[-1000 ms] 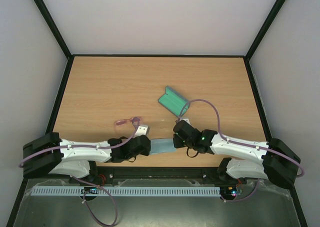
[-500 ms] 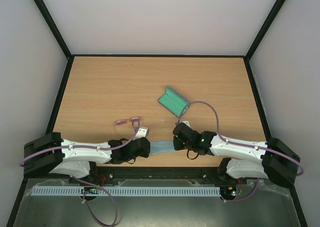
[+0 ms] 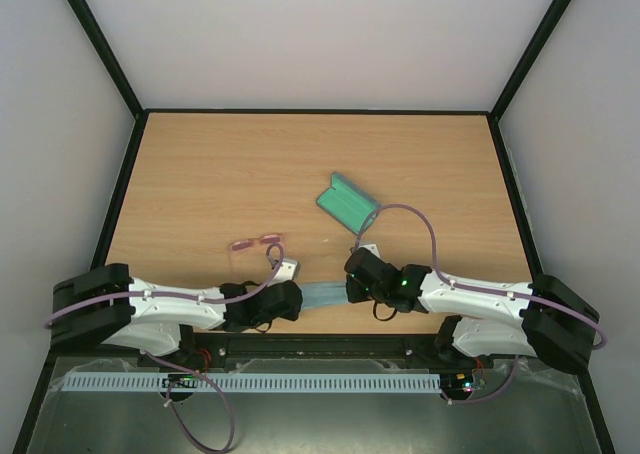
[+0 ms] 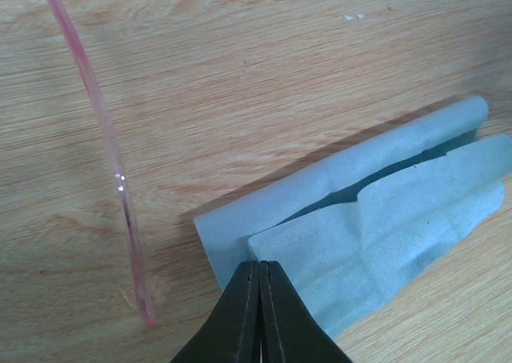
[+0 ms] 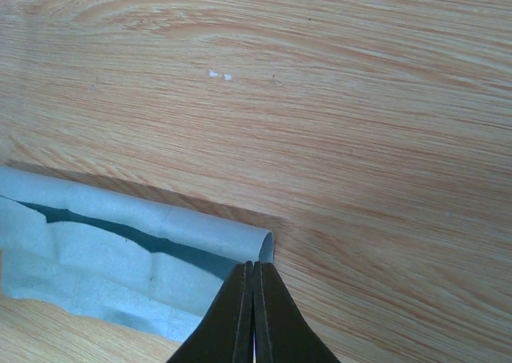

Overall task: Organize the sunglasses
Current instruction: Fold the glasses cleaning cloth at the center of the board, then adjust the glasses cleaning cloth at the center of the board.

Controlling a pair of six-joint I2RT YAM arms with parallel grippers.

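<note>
The sunglasses, thin pink frame, lie on the table just beyond my left arm. One slender pink arm of them crosses the left wrist view and ends on the wood. A light blue cloth lies folded over itself between my two grippers. My left gripper is shut on the cloth's upper layer at its left corner. My right gripper is shut on the cloth at its right corner, beside the rolled fold.
An open teal case lies mid-table, beyond the right gripper. A pink cable loops over the right arm. Black frame rails border the wooden table, and the arm bases sit along its near edge.
Both grippers have drawn slightly toward the near edge, taking the held cloth edge with them. The sunglasses and case have not moved.
</note>
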